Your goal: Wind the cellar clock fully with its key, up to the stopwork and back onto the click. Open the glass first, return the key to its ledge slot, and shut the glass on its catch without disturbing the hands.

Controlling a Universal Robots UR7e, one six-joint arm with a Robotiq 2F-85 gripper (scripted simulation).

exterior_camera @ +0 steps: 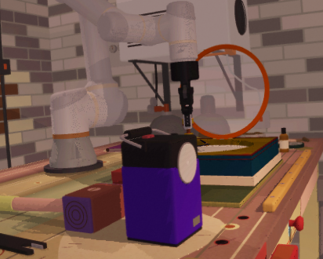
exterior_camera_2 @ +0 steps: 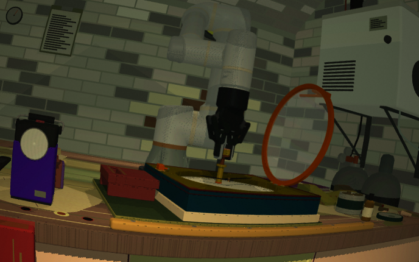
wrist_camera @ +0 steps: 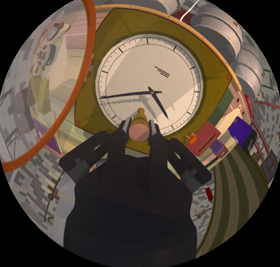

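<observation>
My gripper points straight down over the clock, and its two fingers are clamped on the knurled brass head of the winding key. The key stands upright with its lower end on the white dial, below the hands' centre. The clock lies flat on the bench in a dark blue and cream case. Its orange-rimmed glass is swung open and stands nearly upright on the case's right side. The two dark hands lie clear of the key. The red ledge block sits against the case's left side.
Behind the clock stand the arm's base, a brick wall and a grey cabinet on brackets. A purple lantern stands at the bench's left, beside a mallet. Small jars and a bottle sit at the right.
</observation>
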